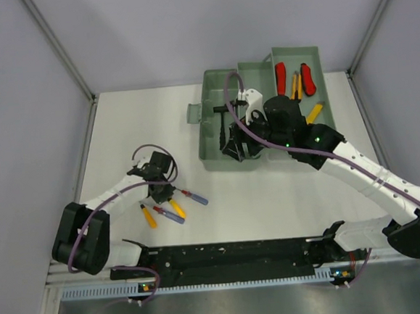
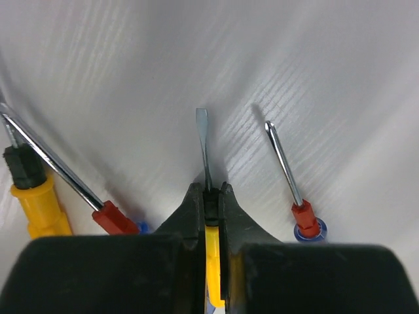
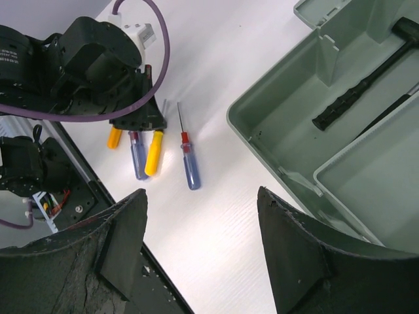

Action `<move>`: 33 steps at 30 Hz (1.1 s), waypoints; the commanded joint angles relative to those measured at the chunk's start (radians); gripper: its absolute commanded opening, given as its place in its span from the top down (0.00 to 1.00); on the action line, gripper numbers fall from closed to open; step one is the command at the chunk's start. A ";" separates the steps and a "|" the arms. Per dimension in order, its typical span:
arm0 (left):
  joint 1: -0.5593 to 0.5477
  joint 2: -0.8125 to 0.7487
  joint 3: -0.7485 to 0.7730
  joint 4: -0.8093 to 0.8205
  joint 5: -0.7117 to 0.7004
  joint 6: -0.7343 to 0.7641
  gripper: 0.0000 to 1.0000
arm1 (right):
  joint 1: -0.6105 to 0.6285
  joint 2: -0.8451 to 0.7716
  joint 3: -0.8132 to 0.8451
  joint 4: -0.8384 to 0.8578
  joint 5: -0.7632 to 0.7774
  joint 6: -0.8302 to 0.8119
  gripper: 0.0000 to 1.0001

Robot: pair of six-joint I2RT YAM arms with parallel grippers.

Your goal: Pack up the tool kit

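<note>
Gripping the yellow screwdriver (image 2: 205,154) down at the table (image 1: 286,195), its shaft at 12 o'clock, our left gripper (image 2: 209,196) faces the toolbox (image 1: 205,128) at 2 o'clock, where our right gripper (image 3: 201,193) hovers wide.

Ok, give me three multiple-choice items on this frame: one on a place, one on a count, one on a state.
1. Where is the black hammer? A) in the green toolbox B) in the right jaws C) in the left jaws
2. How many screwdrivers are out on the table? A) two B) four C) six
3. What state are the left jaws in? A) wide open B) shut on the yellow-handled screwdriver C) shut on a red-handled one

Key: 1 A, the right wrist view shows it lying in the toolbox; 2 B, four handles show beside the left arm; 3 B, the left wrist view shows them clamped where shaft meets handle.
</note>
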 commanded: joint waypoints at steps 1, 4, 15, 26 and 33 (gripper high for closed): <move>0.003 -0.050 0.017 -0.060 -0.084 -0.001 1.00 | 0.009 -0.017 0.004 0.041 0.018 0.003 0.33; 0.003 -0.116 0.063 -0.074 -0.029 0.040 1.00 | 0.007 -0.014 0.004 0.041 0.001 0.007 0.32; 0.000 -0.325 0.378 -0.054 0.278 0.222 1.00 | 0.021 -0.048 -0.090 0.218 -0.245 0.033 0.12; -0.036 -0.411 0.361 0.324 0.648 0.177 1.00 | 0.136 0.053 -0.093 0.421 -0.304 0.156 0.04; -0.043 -0.439 0.342 0.408 0.669 0.150 1.00 | 0.164 0.168 0.014 0.322 -0.166 0.228 0.37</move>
